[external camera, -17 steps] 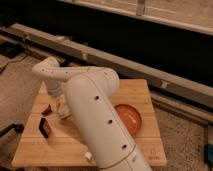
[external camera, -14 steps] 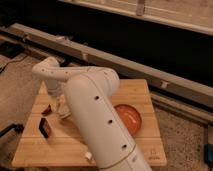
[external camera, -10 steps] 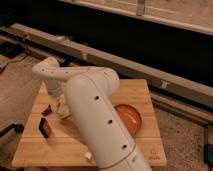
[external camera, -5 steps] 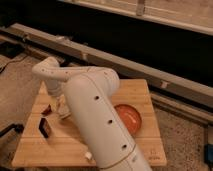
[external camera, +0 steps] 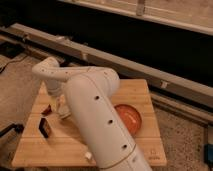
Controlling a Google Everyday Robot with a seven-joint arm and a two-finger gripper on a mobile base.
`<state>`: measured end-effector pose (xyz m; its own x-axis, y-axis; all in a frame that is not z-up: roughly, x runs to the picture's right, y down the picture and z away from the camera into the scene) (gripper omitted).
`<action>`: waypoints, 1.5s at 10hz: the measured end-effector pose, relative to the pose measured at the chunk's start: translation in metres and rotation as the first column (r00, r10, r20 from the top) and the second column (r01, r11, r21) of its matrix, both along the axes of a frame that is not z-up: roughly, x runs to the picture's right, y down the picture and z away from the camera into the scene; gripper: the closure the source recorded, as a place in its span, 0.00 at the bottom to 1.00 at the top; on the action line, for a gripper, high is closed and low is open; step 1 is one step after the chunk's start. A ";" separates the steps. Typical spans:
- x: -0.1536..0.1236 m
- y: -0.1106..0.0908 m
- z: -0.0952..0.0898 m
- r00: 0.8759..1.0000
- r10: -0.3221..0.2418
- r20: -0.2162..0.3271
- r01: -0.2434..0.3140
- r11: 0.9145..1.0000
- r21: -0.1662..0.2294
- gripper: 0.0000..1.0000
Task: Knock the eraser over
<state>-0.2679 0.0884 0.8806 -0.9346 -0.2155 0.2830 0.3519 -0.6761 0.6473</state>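
The gripper sits low over the wooden table; whether it is open cannot be told. The eraser stands upright nearby, apart.

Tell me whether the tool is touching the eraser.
Apart. The camera view shows bare wooden table between the tool and the eraser lower-left of it.

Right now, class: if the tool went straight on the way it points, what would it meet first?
Likely the table: the tool, low beside the red object, points down at the wood. The eraser lies nearer the camera, off that line, though depth is unclear.
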 end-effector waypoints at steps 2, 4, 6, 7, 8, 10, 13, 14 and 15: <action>-0.008 -0.009 -0.008 1.000 0.008 0.022 -0.009 0.999 0.051 0.20; -0.019 -0.016 -0.014 0.999 0.014 0.049 -0.018 0.996 0.085 0.20; -0.032 -0.021 -0.017 0.997 0.009 0.072 -0.017 0.993 0.113 0.20; -0.044 -0.024 -0.019 0.996 0.002 0.087 -0.013 0.992 0.125 0.20; -0.058 -0.025 -0.020 0.995 -0.012 0.104 -0.002 0.991 0.131 0.20; -0.082 -0.021 -0.026 0.990 -0.056 0.132 0.037 0.988 0.147 0.20; -0.101 -0.009 -0.037 0.982 -0.109 0.153 0.085 0.985 0.153 0.20; -0.100 -0.003 -0.040 0.981 -0.120 0.153 0.098 0.984 0.147 0.20; -0.098 0.002 -0.043 0.981 -0.126 0.151 0.105 0.985 0.139 0.20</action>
<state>-0.3660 0.0907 0.8376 -0.9860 -0.1283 0.1063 0.1664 -0.7882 0.5925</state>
